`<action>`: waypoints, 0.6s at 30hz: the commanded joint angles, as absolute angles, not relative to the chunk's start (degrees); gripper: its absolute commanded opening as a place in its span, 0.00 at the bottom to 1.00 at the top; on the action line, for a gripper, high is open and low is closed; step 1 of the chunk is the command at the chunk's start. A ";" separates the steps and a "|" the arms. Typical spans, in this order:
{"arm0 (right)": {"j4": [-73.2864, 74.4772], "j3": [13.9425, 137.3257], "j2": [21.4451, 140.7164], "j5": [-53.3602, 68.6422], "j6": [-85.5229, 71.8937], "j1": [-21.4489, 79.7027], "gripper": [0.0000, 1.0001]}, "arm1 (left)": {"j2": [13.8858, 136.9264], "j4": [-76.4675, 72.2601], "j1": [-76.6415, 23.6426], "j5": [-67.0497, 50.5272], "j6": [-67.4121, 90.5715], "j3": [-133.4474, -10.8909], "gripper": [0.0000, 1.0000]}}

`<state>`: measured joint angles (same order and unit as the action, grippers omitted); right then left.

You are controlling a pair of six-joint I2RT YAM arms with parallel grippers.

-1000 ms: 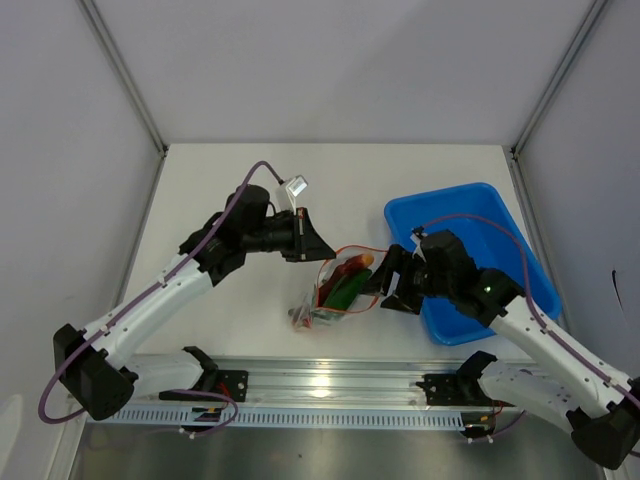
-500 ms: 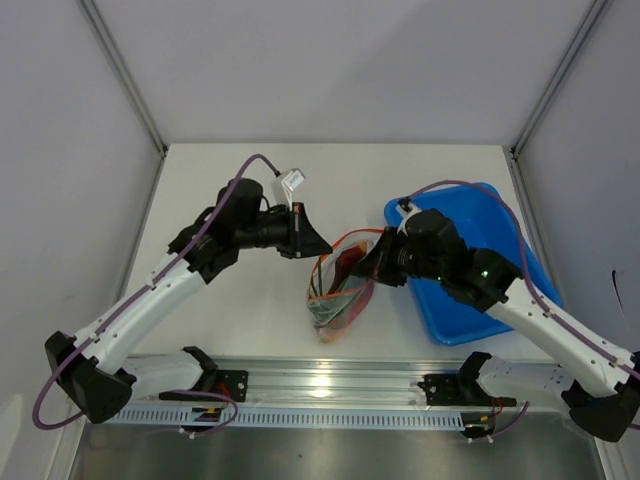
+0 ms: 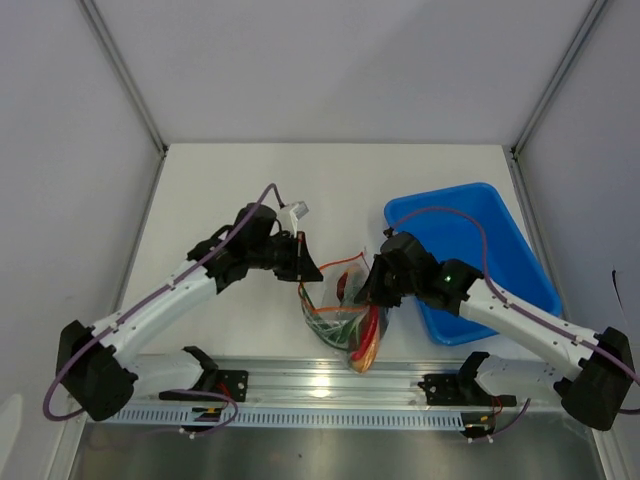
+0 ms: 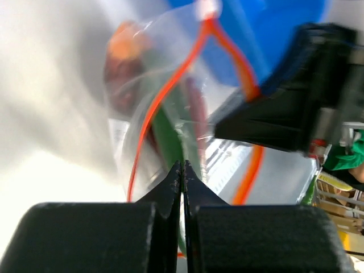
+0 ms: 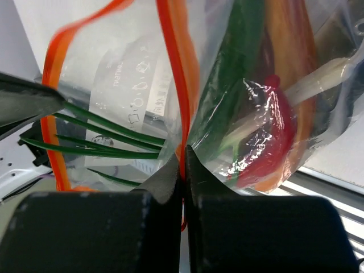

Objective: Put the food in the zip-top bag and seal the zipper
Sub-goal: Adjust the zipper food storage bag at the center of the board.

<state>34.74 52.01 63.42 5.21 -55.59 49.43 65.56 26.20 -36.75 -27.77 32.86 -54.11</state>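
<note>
Left gripper (image 3: 306, 272) and right gripper (image 3: 372, 292) pinch the hanging bag (image 3: 342, 320) — zipper (image 5: 170, 51) unsealed, so a slip may spill food (image 5: 267, 139).

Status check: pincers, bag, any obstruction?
Left pincer and right pincer shut on zip-top bag. Food inside, zipper unsealed. Blue tray beside, not blocking.

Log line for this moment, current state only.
left gripper: shut on bag | right gripper: shut on bag | food: inside bag | zipper: unsealed
</note>
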 commanded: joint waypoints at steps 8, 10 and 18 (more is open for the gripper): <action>43.41 69.78 61.79 -3.96 -48.25 50.54 0.00 | 62.14 32.95 -36.21 -25.76 28.56 -69.78 0.01; 43.42 70.05 61.09 -3.08 -48.16 50.62 0.00 | 60.04 33.66 -36.30 -24.79 28.74 -70.58 0.01; 40.17 66.53 61.61 1.93 -47.72 50.63 0.00 | 61.17 35.24 -36.30 -19.34 26.19 -68.21 0.33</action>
<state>42.61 67.00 61.63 0.10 -48.82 50.28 58.30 32.99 -36.56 -22.39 28.29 -68.90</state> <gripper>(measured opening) 0.002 0.308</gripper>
